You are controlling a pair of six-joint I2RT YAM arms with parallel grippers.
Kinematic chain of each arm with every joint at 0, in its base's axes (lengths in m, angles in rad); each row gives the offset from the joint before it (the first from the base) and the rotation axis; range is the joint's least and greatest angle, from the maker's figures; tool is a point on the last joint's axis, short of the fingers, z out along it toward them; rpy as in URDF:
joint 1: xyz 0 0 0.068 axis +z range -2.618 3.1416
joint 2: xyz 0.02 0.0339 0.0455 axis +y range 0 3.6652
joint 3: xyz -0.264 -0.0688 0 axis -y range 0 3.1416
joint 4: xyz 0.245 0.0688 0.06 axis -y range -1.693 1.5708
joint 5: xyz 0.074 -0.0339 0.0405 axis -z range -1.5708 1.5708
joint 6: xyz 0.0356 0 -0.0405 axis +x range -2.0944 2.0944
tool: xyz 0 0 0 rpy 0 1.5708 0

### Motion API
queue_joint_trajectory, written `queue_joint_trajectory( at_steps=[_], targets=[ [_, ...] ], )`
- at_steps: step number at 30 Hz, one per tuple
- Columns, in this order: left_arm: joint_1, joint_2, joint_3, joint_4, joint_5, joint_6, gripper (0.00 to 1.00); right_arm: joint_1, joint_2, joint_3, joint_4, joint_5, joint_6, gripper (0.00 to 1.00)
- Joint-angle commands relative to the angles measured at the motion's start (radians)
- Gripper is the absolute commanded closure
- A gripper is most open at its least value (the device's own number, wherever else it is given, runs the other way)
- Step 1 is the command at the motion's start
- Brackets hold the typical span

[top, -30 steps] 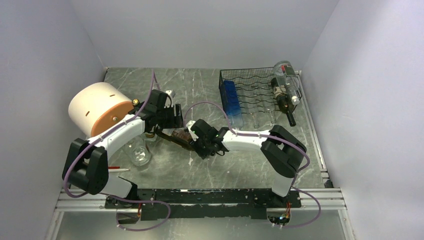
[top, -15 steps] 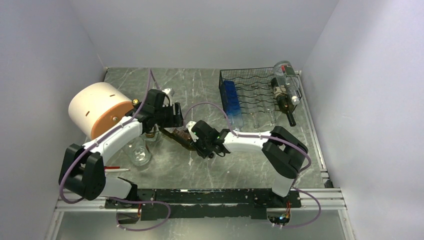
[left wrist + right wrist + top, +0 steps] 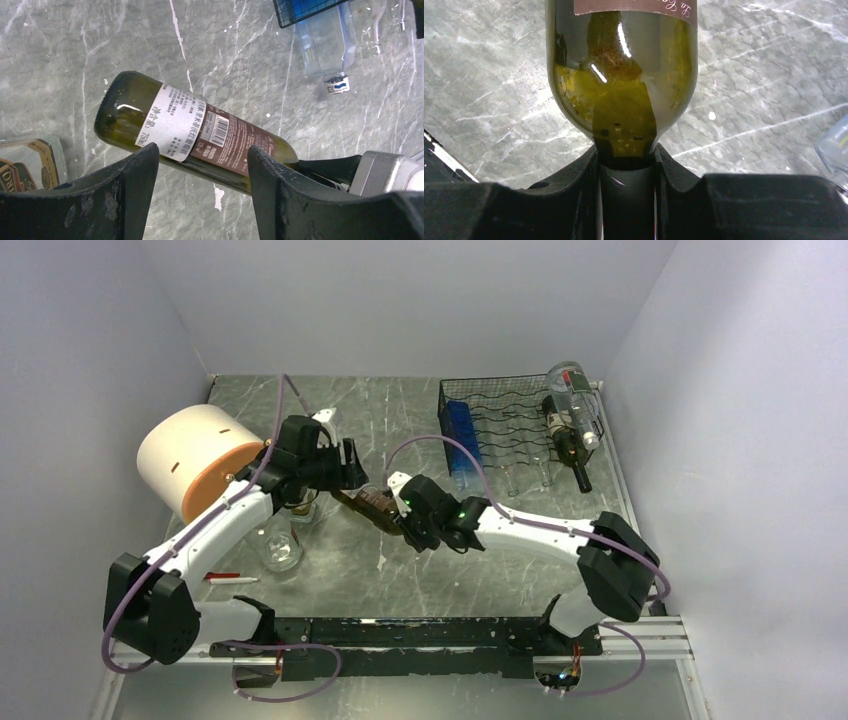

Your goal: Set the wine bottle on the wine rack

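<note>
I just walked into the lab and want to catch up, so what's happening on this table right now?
The right gripper is shut on the neck of a green wine bottle, held nearly horizontal. The left gripper sits at the bottle's body with its fingers apart; whether it grips is unclear. The wine rack, holding other bottles, stands at the back right, and this bottle is not yet on it.

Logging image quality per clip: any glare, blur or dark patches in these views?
Right wrist: white glare streaks on the wine bottle shoulder, fingers nearly black. Left wrist: label sharp and readable, near fingers dark. Top external: even light, soft shadows, no visible blur.
</note>
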Motion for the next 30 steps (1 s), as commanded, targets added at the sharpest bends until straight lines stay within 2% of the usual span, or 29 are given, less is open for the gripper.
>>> queue_joint_trajectory(
  at_steps=[1,9,20,30],
  targets=[
    [0.006,-0.061,0.043,-0.006,-0.020,-0.002,0.31,-0.004,-0.089,-0.003,0.049,0.051,0.016,1.00],
    [0.006,-0.146,0.062,0.007,-0.033,-0.009,0.31,-0.004,-0.177,-0.025,0.096,0.137,0.033,1.00],
    [0.006,-0.295,0.089,0.072,-0.002,0.036,0.28,-0.010,-0.355,-0.046,0.205,0.391,0.073,1.00],
    [0.006,-0.402,0.055,0.130,0.026,0.107,0.25,-0.169,-0.470,-0.048,0.220,0.474,0.094,1.00]
  ],
)
